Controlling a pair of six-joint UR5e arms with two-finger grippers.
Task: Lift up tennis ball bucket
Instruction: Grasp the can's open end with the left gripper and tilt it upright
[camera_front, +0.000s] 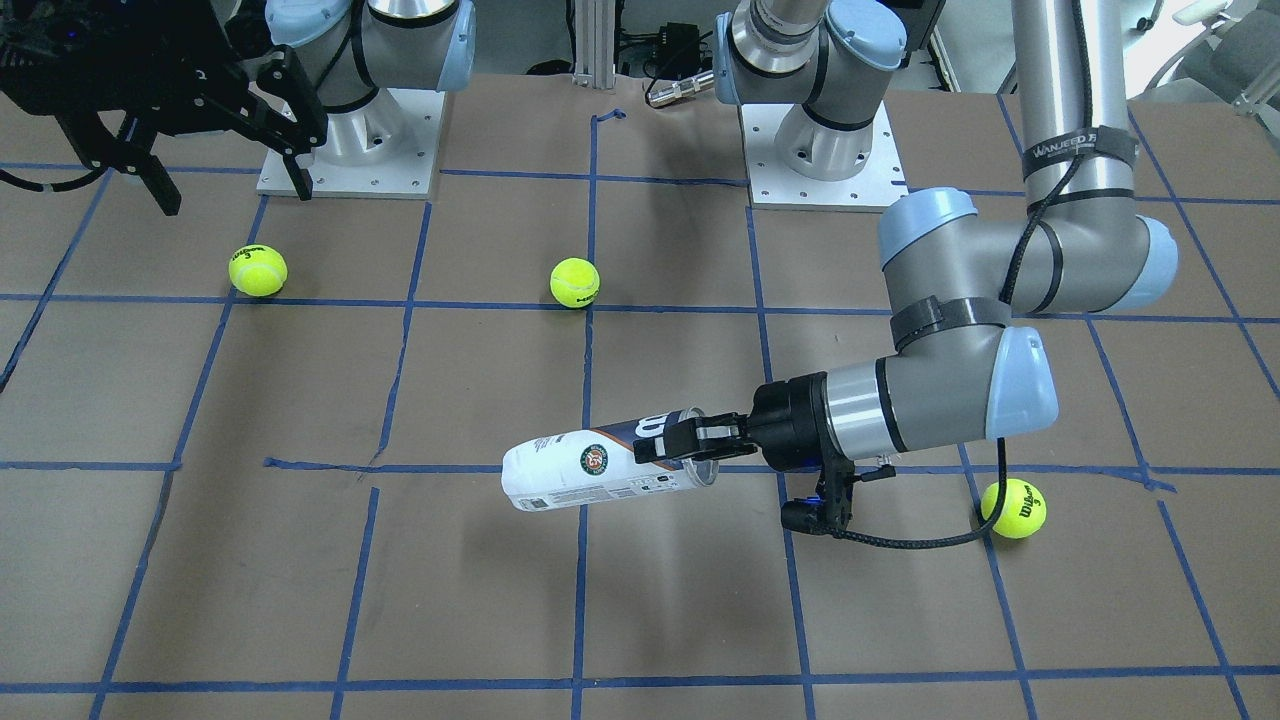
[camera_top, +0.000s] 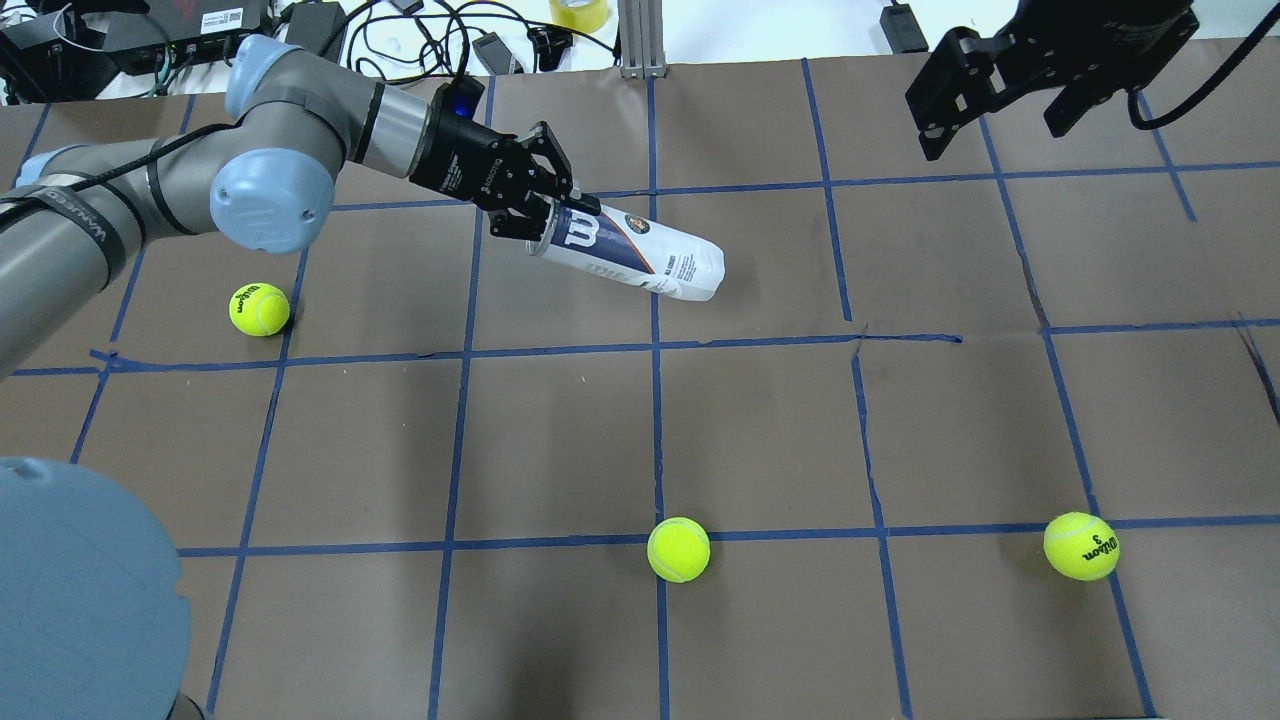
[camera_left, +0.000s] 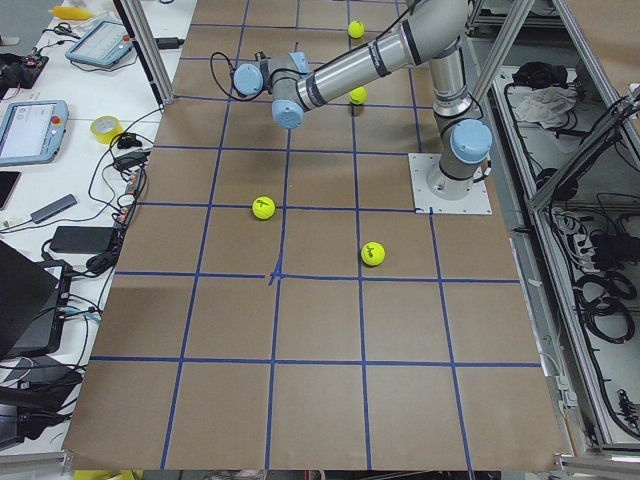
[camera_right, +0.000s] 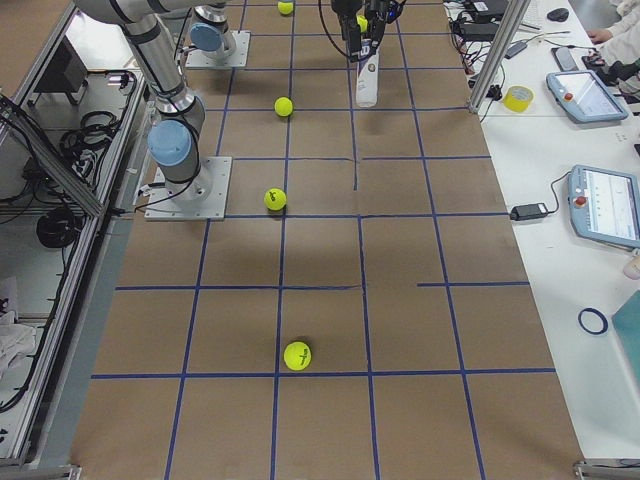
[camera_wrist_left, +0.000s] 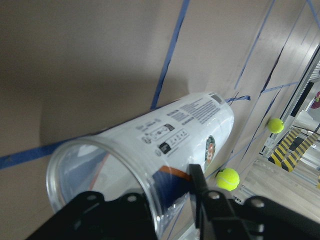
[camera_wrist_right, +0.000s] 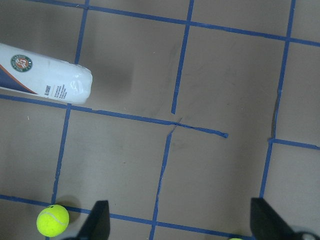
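The tennis ball bucket (camera_front: 590, 470) is a clear can with a white and navy label, a "W" logo and a round emblem. My left gripper (camera_front: 690, 440) is shut on its open end, and the can's rim passes between the fingers in the left wrist view (camera_wrist_left: 170, 135). The can lies nearly level, its closed end tilted down, over a shadow on the table. It also shows in the overhead view (camera_top: 640, 255), held by the left gripper (camera_top: 545, 215). My right gripper (camera_top: 995, 135) is open and empty, high over the table's far right.
Five yellow-green tennis balls lie on the brown table with blue tape lines: two near the left arm (camera_top: 259, 309), one at the middle front (camera_top: 678, 549), two at the right front (camera_top: 1081, 546). The arm bases (camera_front: 350, 150) stand at the robot's edge.
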